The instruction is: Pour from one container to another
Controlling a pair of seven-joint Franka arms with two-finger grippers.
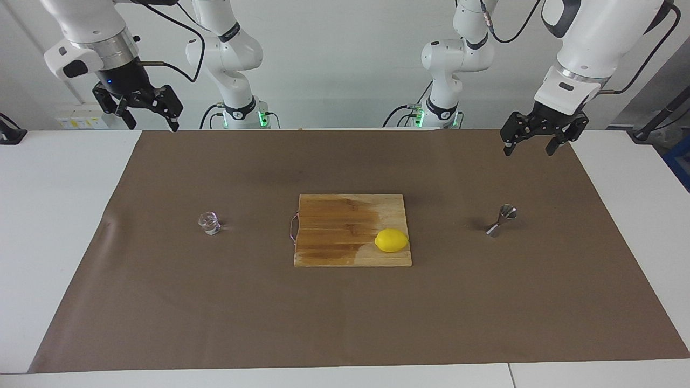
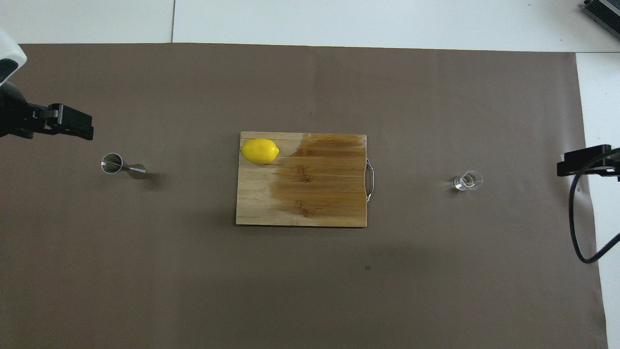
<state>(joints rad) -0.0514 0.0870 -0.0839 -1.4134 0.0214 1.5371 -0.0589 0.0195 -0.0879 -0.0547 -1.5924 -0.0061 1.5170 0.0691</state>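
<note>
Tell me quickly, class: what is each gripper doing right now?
Left gripper: open, holding nothing, raised above the brown mat.
Right gripper: open, holding nothing, raised at its own end.

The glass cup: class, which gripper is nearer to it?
Right. The right gripper hangs open above the glass cup's end of the table; the left gripper hangs open above the jigger's end.

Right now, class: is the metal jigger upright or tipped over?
Upright: the jigger stands on one cone on the brown mat, open mouth up.
</note>
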